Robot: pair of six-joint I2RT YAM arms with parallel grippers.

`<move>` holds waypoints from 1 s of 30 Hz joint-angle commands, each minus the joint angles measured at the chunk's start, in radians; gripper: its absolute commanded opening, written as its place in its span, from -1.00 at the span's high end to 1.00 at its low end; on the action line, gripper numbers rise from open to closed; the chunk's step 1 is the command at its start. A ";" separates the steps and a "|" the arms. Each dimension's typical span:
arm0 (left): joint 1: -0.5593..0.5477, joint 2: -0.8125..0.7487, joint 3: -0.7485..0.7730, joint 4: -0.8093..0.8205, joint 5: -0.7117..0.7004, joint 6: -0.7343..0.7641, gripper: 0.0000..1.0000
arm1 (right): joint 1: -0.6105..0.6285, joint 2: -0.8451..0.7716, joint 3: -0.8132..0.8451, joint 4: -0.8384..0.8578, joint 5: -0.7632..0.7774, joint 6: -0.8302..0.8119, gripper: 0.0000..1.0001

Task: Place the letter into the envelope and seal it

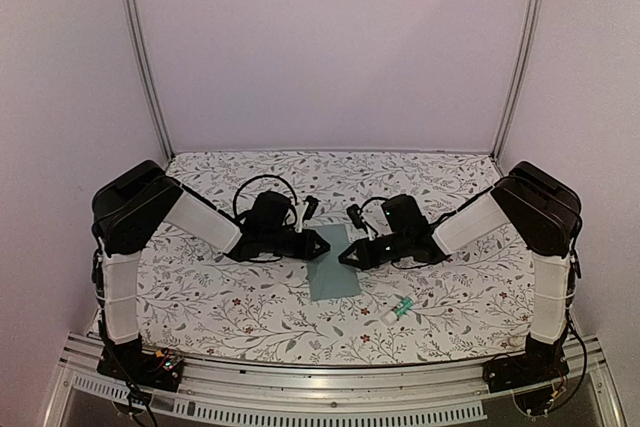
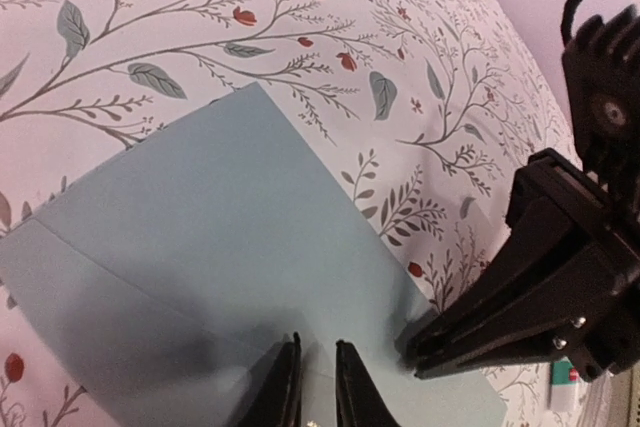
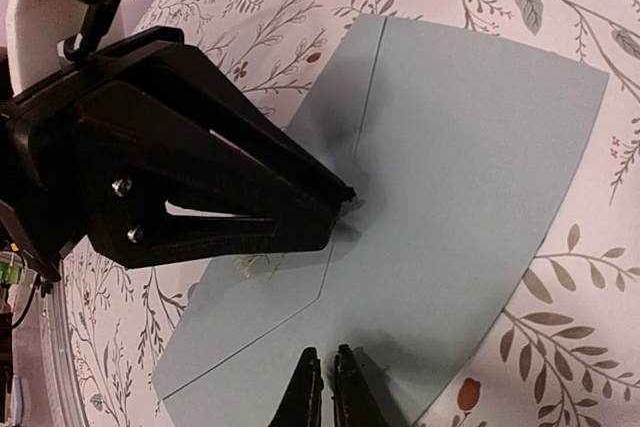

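The pale teal envelope (image 1: pixel 332 265) lies flat on the floral tablecloth between the arms, its flap folded down; it also shows in the left wrist view (image 2: pixel 230 237) and the right wrist view (image 3: pixel 470 137). The letter is not visible in any view. My left gripper (image 1: pixel 322 244) is shut with its tips down on the envelope's left part (image 2: pixel 315 347); in the right wrist view (image 3: pixel 345 195) its tip touches the flap's edge. My right gripper (image 1: pixel 347 257) is shut, tips on the envelope's right part (image 3: pixel 325 355); it also shows in the left wrist view (image 2: pixel 412 355).
A small white-and-green glue stick (image 1: pixel 400 309) lies on the cloth to the right of the envelope, nearer the front edge, and peeks into the left wrist view (image 2: pixel 562 384). Aluminium posts (image 1: pixel 145 57) stand at the back corners before pale walls.
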 commanded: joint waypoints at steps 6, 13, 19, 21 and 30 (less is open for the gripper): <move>-0.010 0.031 -0.014 0.020 -0.009 -0.014 1.00 | 0.031 -0.034 0.026 -0.028 -0.091 0.029 0.87; -0.010 0.044 -0.021 0.039 0.000 -0.022 1.00 | 0.035 0.003 0.060 -0.012 -0.096 0.049 0.88; -0.010 0.044 -0.027 0.051 0.007 -0.027 1.00 | 0.035 0.056 0.094 0.002 -0.094 0.068 0.89; -0.009 0.047 -0.028 0.054 0.008 -0.032 1.00 | 0.034 0.076 0.100 0.009 -0.094 0.072 0.89; 0.008 0.070 -0.036 0.096 0.036 -0.075 1.00 | 0.056 0.136 0.101 0.025 -0.066 0.082 0.89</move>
